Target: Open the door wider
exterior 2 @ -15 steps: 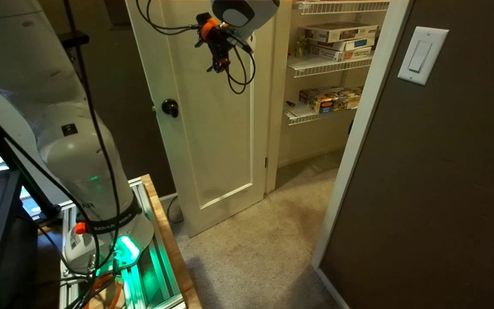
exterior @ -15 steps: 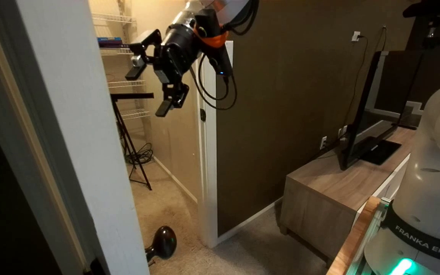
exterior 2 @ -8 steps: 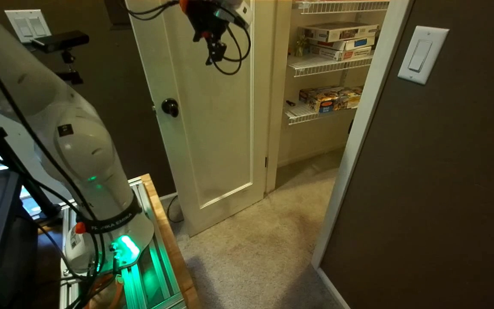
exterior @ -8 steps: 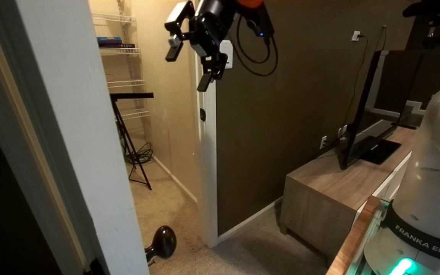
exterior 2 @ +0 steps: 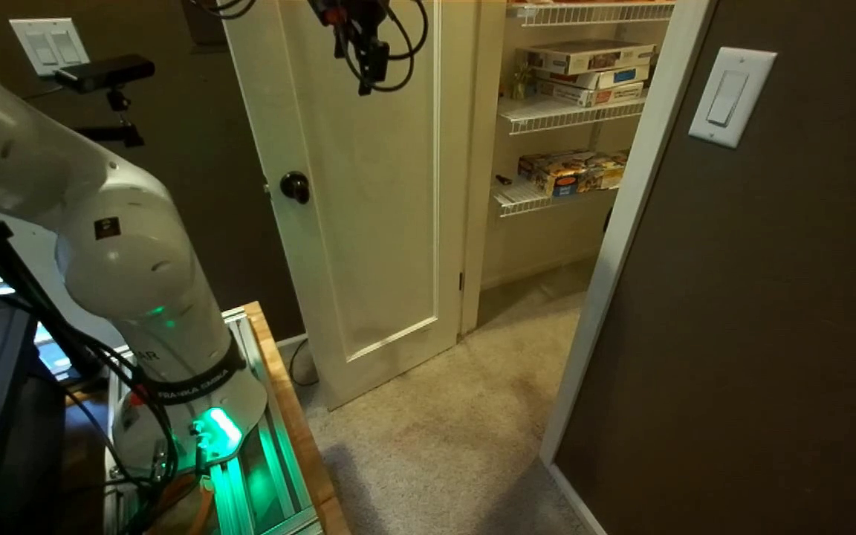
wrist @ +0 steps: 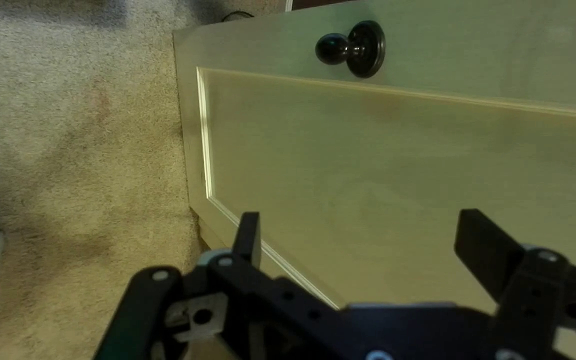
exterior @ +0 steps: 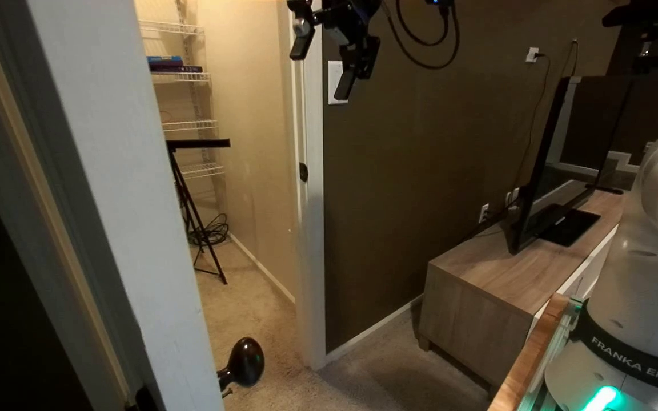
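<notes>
Gripper (wrist: 362,237) is hovering, jaws parted, grasping nothing; white panelled door (exterior 2: 380,245) is standing partly open beyond it. I am recommending slow push beside dark round knob (exterior 2: 294,186), far from hinge (exterior 2: 461,281).

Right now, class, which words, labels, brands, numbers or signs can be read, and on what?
"FRANKA EMIKA": black band on the white arm, in both exterior views.
"AR": the arm, just above that band, in an exterior view.
"M": the arm, at an exterior view's edge, perhaps cut off.
Too small or blurred: print on the shelf boxes.
Wrist view: none.
</notes>
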Controlling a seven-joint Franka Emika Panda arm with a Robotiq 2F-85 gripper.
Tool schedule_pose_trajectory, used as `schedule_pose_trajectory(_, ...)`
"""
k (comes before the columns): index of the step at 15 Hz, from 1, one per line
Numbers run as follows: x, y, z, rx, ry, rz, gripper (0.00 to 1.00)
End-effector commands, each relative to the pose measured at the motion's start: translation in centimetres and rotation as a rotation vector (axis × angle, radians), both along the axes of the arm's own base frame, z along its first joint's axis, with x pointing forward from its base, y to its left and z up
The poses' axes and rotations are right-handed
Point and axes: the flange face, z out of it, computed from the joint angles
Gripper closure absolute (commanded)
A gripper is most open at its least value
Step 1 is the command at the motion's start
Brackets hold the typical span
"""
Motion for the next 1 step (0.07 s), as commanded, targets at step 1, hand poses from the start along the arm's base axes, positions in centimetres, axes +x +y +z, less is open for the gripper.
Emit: schedule_pose_trajectory(1,0.01,-0.03,-0.09,-0.001,0.004,0.0,0.0)
